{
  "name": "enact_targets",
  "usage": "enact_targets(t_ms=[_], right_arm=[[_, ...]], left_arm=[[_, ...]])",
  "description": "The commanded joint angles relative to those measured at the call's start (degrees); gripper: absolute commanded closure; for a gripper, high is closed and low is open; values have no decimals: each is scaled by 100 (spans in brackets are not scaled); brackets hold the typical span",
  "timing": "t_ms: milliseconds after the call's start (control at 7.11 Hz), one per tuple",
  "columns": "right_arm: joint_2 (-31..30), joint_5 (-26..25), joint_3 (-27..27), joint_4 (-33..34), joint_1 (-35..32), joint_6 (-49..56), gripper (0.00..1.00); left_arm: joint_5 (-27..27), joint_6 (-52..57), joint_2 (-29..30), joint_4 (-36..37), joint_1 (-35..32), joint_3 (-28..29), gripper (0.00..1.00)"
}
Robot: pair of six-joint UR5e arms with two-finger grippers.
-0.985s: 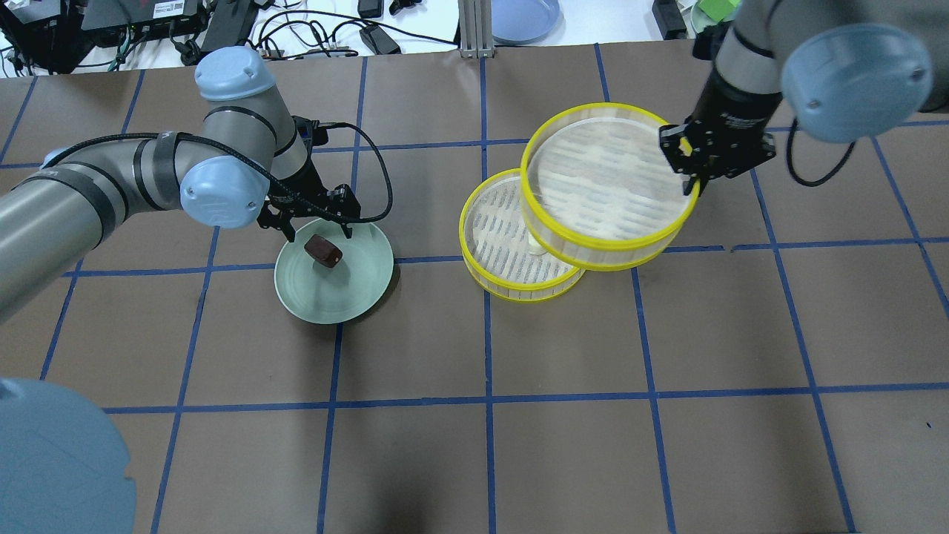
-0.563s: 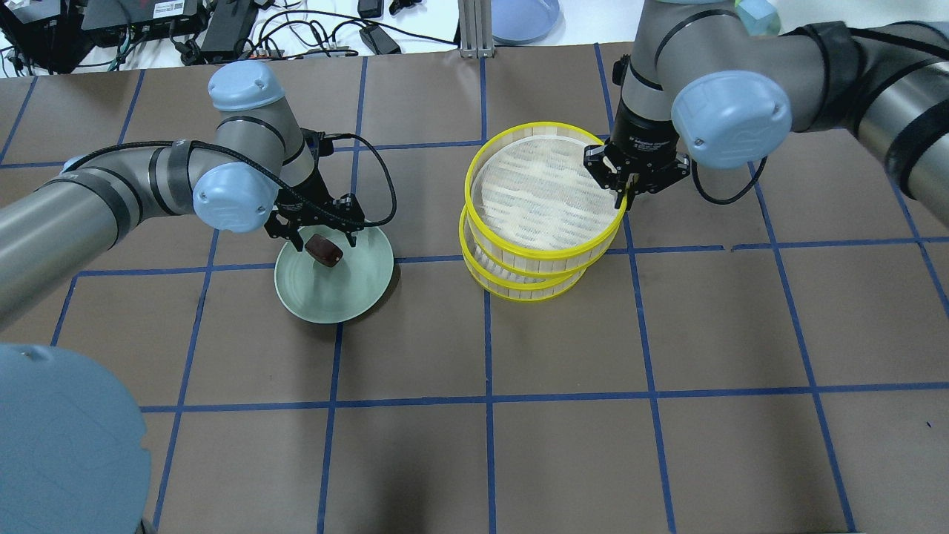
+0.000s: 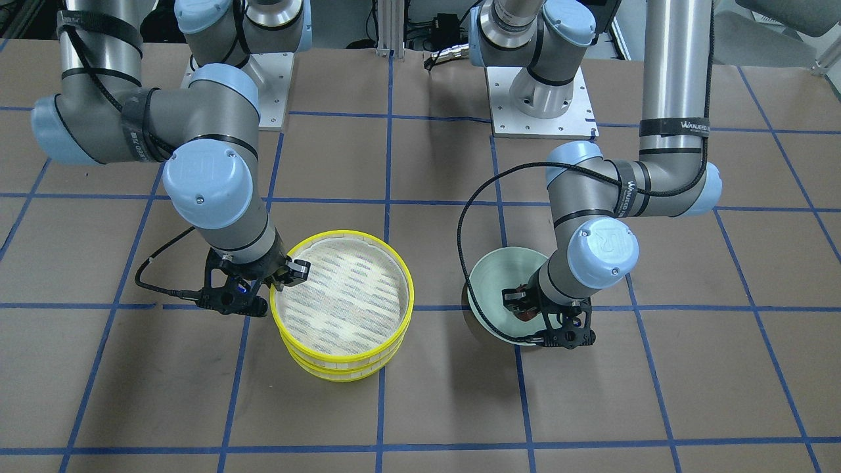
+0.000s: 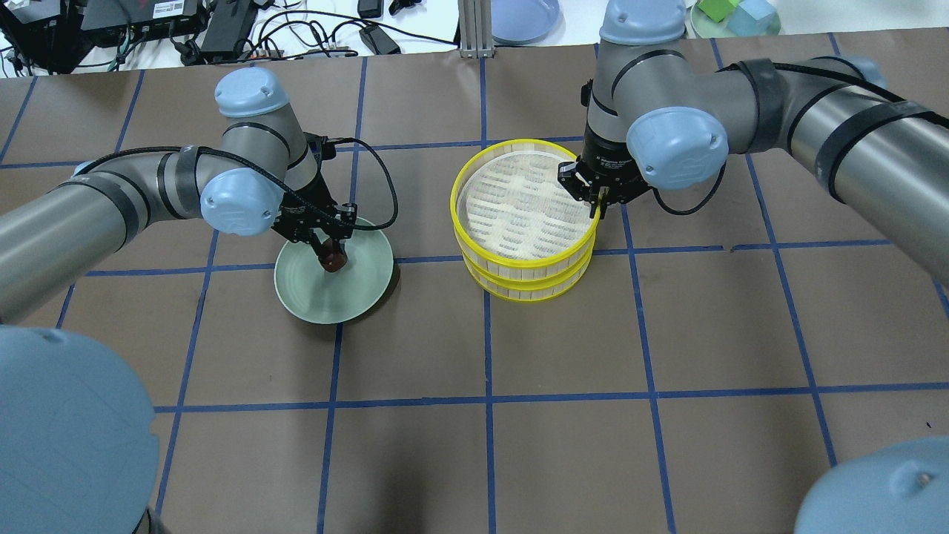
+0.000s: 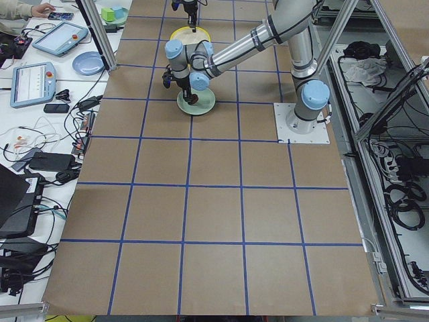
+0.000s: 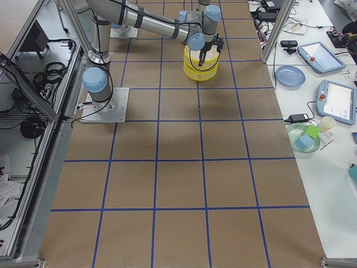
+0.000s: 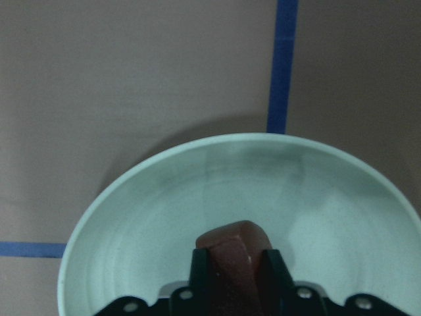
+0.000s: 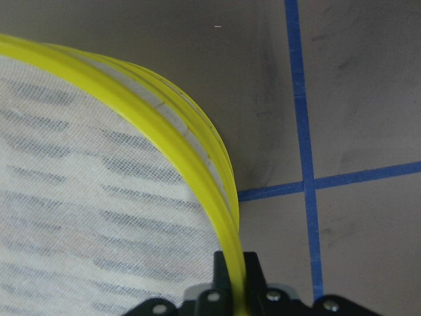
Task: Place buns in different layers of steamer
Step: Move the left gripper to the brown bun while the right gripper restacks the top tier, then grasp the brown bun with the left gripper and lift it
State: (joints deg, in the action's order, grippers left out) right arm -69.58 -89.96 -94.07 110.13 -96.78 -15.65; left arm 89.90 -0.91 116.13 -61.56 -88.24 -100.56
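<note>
The dark reddish-brown bun (image 4: 333, 259) lies on the pale green plate (image 4: 348, 297). My left gripper (image 4: 330, 252) is down on the plate. In the left wrist view its fingers (image 7: 200, 273) are on both sides of the bun (image 7: 233, 253). The steamer's two layers are stacked: the upper tray (image 4: 519, 211) sits on the lower tray (image 4: 530, 288). My right gripper (image 4: 595, 204) is shut on the upper tray's yellow rim (image 8: 227, 224) at its right side. The cream bun is hidden.
A blue plate (image 4: 525, 18) and a green dish with blocks (image 4: 734, 18) sit on the white bench beyond the table's far edge, with cables and power bricks (image 4: 296, 37). Blue tape lines grid the brown table.
My right gripper carried the upper tray left and down onto the lower tray, covering the cream bun. My left gripper lowered and is closing around the brown bun.
</note>
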Motion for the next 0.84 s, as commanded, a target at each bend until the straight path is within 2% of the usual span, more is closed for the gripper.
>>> enact_targets(t_ms=[0, 281, 422, 704], right_arm=[[76, -30, -32, 105, -7, 36, 100], [67, -48, -50, 105, 19, 245, 100], [67, -48, -58, 105, 19, 264, 100], [76, -30, -58, 105, 36, 300, 100]], left_arm=[[2, 3, -2, 3, 0, -7, 70], [-16, -5, -107, 12, 0, 1, 80], [-25, 73, -178, 21, -9, 10, 80], [10, 74, -318, 21, 26, 63, 94]])
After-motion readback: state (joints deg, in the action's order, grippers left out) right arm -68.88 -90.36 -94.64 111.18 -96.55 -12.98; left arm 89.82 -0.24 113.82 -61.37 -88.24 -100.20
